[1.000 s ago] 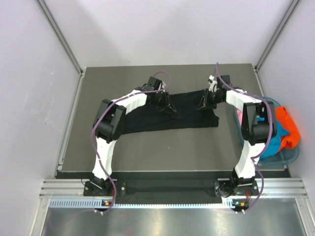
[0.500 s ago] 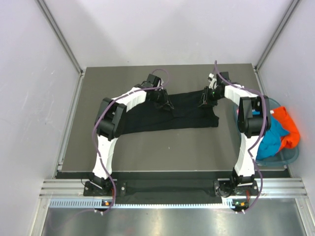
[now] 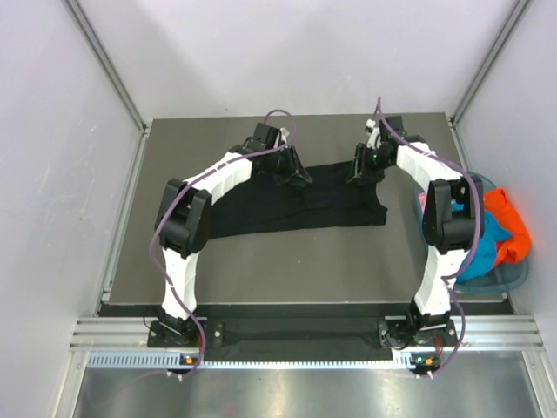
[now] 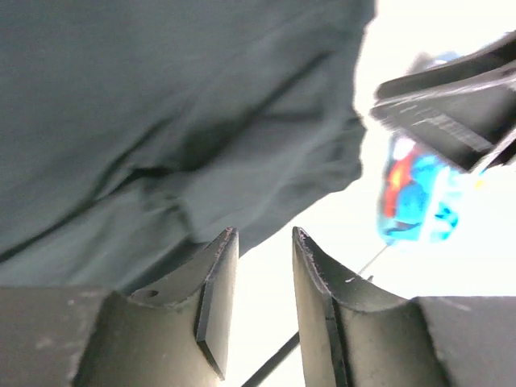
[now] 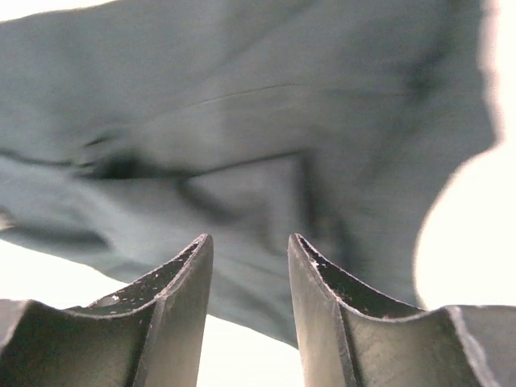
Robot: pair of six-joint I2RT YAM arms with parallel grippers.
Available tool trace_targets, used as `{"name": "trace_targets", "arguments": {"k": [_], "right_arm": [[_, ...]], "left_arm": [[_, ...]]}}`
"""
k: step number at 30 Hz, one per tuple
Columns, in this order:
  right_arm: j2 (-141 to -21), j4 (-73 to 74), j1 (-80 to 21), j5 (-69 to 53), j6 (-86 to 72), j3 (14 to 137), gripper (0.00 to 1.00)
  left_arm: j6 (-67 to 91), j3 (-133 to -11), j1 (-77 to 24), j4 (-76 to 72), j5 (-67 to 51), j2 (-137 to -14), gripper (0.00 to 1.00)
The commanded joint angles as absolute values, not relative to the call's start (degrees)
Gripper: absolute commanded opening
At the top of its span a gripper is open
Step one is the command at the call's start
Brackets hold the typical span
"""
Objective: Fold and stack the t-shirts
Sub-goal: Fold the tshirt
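A black t-shirt (image 3: 296, 205) lies folded into a long strip across the middle of the table. Both grippers hover at its far edge. My left gripper (image 3: 299, 179) is over the strip's middle, and in the left wrist view (image 4: 264, 234) its jaws stand apart with nothing between them, the black cloth (image 4: 161, 121) ahead. My right gripper (image 3: 359, 177) is near the strip's right end. Its jaws (image 5: 250, 238) are open too, with the black cloth (image 5: 258, 137) beyond them and not pinched. An orange t-shirt (image 3: 509, 226), a teal one (image 3: 484, 242) and a bit of pink (image 3: 424, 202) sit bunched at the right.
A translucent blue-green basket (image 3: 515, 279) holding the coloured shirts stands at the table's right edge beside the right arm. Bare grey table (image 3: 278, 270) lies in front of the black shirt. Metal frame posts rise at the far corners.
The right gripper has opened and let go of the black shirt. Both grippers have drawn back a little toward the far edge of the table.
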State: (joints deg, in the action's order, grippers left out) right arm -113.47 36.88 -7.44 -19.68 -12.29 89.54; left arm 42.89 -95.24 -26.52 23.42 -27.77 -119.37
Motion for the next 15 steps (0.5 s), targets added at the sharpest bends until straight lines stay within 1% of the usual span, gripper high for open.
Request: {"name": "trace_targets", "arguments": {"k": [1, 3, 6, 8, 11, 15], "right_arm": [[-111.4, 33.1, -10.0, -25.6, -17.6, 86.2, 0.42], [-111.8, 29.7, -10.2, -27.7, -19.4, 83.6, 0.42], [-113.4, 28.3, -9.8, -25.4, -20.7, 81.8, 0.42], [-115.4, 28.0, -9.3, -24.0, -20.4, 81.4, 0.42], [-118.0, 28.4, -8.5, -20.6, -19.8, 81.6, 0.42], [-118.8, 29.3, -8.3, -17.2, -18.7, 82.5, 0.42]], "left_arm": [[48.8, -94.2, -27.9, 14.1, -33.8, -121.1, 0.38], [49.9, -94.7, -28.7, 12.7, -35.6, -123.0, 0.37], [52.9, -93.0, -28.8, 10.1, -36.6, -126.8, 0.36], [52.7, -92.5, -28.7, 10.4, -35.0, -128.8, 0.35], [48.5, -97.1, -28.7, 15.7, -32.4, -132.7, 0.35], [39.8, -104.8, -28.1, 28.3, -28.3, -137.3, 0.38]]}}
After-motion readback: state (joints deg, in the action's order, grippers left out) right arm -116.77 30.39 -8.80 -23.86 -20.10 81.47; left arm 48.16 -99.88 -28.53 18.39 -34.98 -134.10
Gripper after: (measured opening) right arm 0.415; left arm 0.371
